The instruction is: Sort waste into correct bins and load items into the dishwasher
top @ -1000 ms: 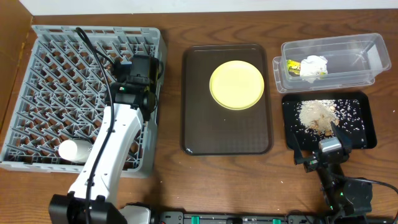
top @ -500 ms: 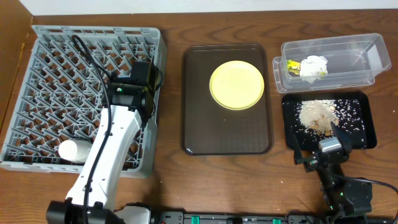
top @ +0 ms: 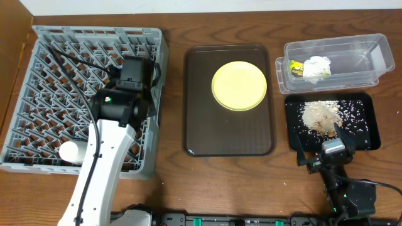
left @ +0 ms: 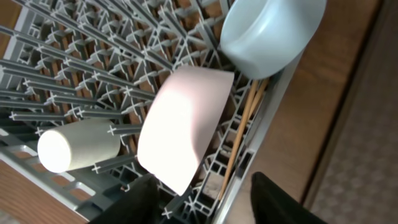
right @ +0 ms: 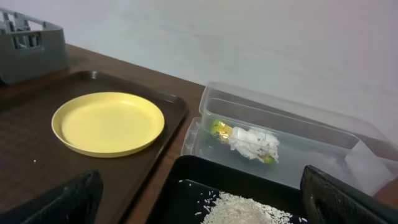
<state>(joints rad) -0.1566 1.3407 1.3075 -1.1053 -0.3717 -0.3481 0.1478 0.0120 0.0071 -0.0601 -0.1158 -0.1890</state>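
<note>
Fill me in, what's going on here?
Left gripper, jaws open, hovers over the dish rack, where the pink bowl, blue bowl, chopsticks and a cup sit. The yellow plate lies on the brown tray, not yet loaded. Wrapper and tissue are in the clear tub. Right gripper hangs open by the black tray.

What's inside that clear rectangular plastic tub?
A crumpled white paper tissue lies in the clear rectangular plastic tub, partly covering a small yellow snack wrapper. What lies under them is hidden.
</note>
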